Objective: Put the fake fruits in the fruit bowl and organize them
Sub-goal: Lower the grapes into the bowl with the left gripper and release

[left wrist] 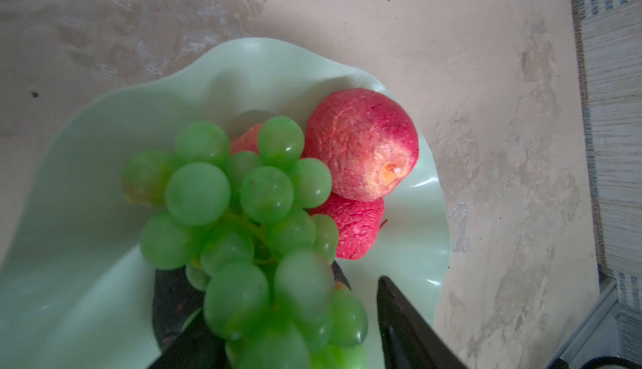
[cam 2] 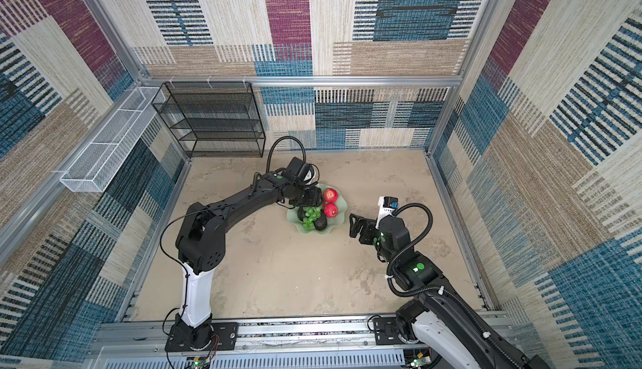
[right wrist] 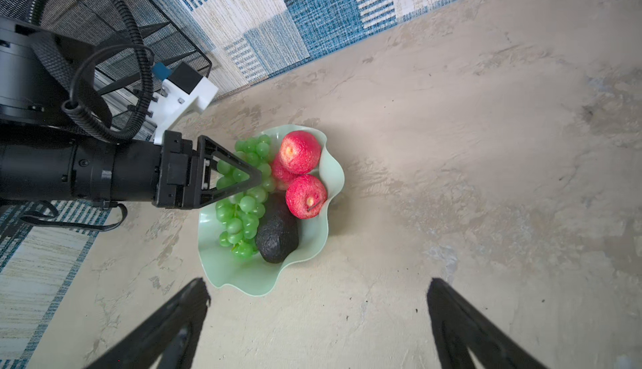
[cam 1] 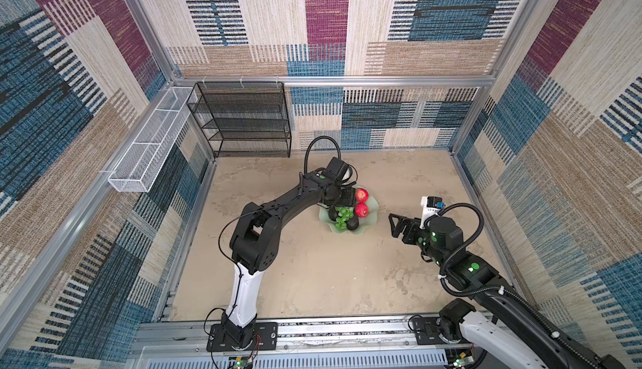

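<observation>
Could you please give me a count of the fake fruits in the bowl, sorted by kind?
Red apples: 3 (one mostly hidden behind the others)
Dark avocados: 2
Bunch of green grapes: 1
Total: 6 pieces, all in the mint-green fruit bowl

A fruit bowl (cam 1: 372,211) sits near the middle of the surface (cam 1: 312,273), slightly toward the back. Inside it, three apples (right wrist: 300,151) crowd the right side. The grapes (cam 1: 343,216) run front to back down the middle, partly over an avocado (cam 2: 301,213) on their left. A second avocado (cam 1: 352,224) lies at their front right. The left gripper (right wrist: 256,177) hangs above the grapes, and the right gripper (cam 1: 395,225) is right of the bowl, apart from it. A shelf rack (cam 1: 243,120) stands in the back left corner, with a basket (cam 1: 149,141) on the left wall beside it.
</observation>
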`<state>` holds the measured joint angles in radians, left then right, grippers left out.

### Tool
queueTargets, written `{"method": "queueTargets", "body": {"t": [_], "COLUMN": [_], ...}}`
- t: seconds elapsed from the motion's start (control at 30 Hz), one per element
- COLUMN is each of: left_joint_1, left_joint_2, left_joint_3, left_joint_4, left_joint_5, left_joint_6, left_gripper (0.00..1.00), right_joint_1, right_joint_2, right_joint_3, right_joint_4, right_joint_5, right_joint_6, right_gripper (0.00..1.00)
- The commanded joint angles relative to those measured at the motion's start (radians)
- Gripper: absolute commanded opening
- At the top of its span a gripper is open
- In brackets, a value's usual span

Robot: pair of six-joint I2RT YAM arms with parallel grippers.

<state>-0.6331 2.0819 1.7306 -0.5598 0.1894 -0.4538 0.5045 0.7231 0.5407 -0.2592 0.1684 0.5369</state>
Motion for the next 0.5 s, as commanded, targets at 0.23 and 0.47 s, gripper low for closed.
{"method": "queueTargets", "body": {"t": [0.23,0.47], "left_joint_1": [0.003,0.003], "left_joint_2": [-0.074,-0.216], "left_joint_3": [-0.026,-0.133], "left_joint_4": [0.007,0.020], "left_joint_5": [-0.088,-0.264], "left_joint_6": [0.000,0.057], "left_gripper": [0.93,0.99], "right_joint_1": [0.001,0.002], "right_joint_2": [0.025,0.039], "right_joint_3": [0.013,0.024], "right_joint_4": [0.015,0.027], "right_joint_5": [0.029,0.034], "right_joint_6": [-0.014,-0.021], "right_gripper": [0.99,1.00]}}
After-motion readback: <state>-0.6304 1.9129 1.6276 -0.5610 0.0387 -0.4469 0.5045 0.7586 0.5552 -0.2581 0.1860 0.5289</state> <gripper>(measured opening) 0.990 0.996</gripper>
